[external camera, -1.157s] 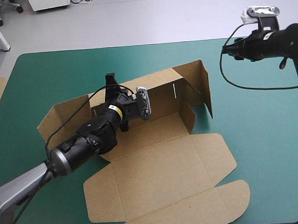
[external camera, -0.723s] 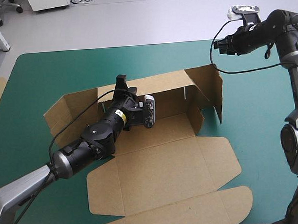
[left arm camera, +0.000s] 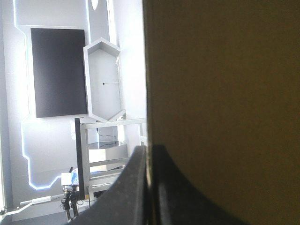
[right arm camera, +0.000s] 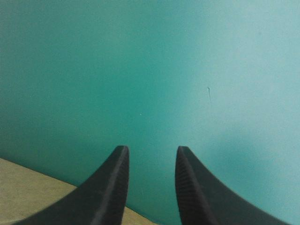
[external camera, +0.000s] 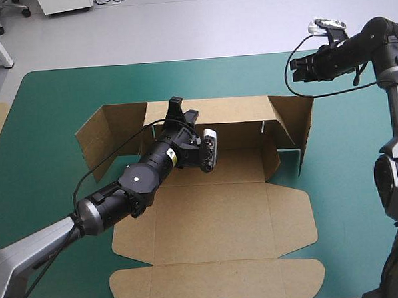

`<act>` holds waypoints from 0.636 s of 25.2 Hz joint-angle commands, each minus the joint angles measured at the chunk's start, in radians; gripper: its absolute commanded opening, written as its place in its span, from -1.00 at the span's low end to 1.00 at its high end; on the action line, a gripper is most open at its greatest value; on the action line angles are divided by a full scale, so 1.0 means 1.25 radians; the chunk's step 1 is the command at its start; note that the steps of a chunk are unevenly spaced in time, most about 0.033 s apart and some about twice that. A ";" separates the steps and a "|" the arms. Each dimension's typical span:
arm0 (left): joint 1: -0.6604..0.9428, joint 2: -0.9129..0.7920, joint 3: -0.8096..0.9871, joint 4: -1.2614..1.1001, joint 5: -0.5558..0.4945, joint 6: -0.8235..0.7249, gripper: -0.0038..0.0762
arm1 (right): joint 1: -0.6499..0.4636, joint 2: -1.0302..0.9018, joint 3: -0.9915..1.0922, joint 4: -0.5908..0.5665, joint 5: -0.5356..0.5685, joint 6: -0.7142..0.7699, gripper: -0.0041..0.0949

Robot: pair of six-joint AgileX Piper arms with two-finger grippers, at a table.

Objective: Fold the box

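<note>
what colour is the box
The box is plain brown, with no print; it shows best in the high view.

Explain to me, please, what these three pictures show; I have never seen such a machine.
It is a robot with two arms at a table with a teal-green cover. One picture looks down from above and behind the robot; the other two come from a camera on each wrist. On the cover lies a brown box: a cut sheet of board, its far wall raised and its lid flat. The left gripper pinches that wall, its fingers shut on the board. The right gripper hangs open above the cover near the box's far right corner and holds nothing.
</note>
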 commanded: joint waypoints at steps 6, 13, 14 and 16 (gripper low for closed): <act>-0.004 -0.030 -0.021 0.005 0.066 -0.070 -0.93 | -0.003 -0.081 0.091 0.086 0.000 -0.045 -0.45; -0.004 -0.028 -0.021 -0.001 0.072 -0.072 -0.93 | -0.003 -0.146 0.187 0.101 0.000 -0.084 -0.45; -0.004 -0.023 -0.021 -0.004 0.074 -0.072 -0.93 | -0.003 -0.159 0.206 0.128 0.000 -0.096 -0.45; -0.004 -0.009 -0.021 -0.006 0.079 -0.072 -0.93 | -0.003 -0.185 0.250 0.145 0.000 -0.109 -0.45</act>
